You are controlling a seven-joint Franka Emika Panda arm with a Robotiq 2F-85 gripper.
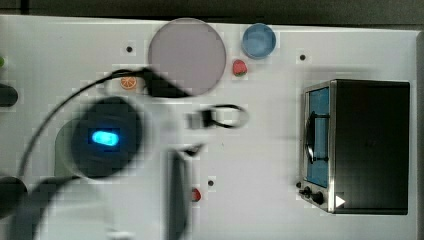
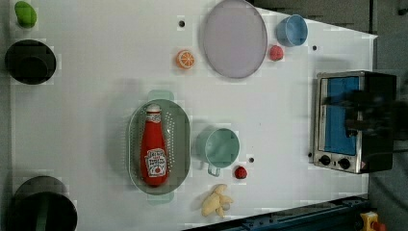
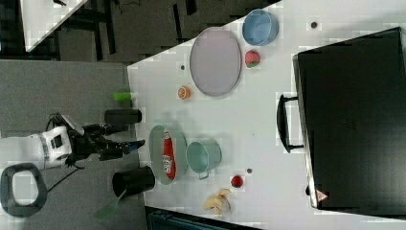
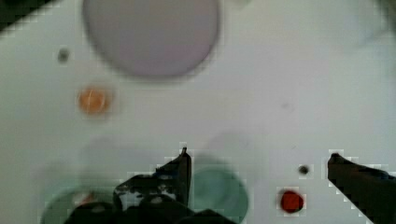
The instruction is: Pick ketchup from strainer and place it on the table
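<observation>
Gripper: seen spread wide and empty in the wrist view (image 4: 259,175); in the right view (image 3: 136,143) it is held well off the table (image 3: 268,115), pointed toward the strainer (image 3: 155,143).

Ketchup: laid lengthwise inside the strainer (image 2: 137,144), the red bottle (image 2: 154,151) resting on the perforated floor, its white cap toward the strainer handle nearest the orange slice (image 2: 185,59).

Ketchup and gripper: kept well apart; nothing is touched yet, and the bottle sits beyond the fingertips in the right view.

Neighbours of the strainer: a green cup (image 2: 219,147) just beside it, a strawberry (image 2: 240,172) near that cup.

Risk: the strainer rim could be struck, or the strainer dragged along, if the descent is misjudged; the rounded bottle could slip if it is pinched off-centre.
</observation>
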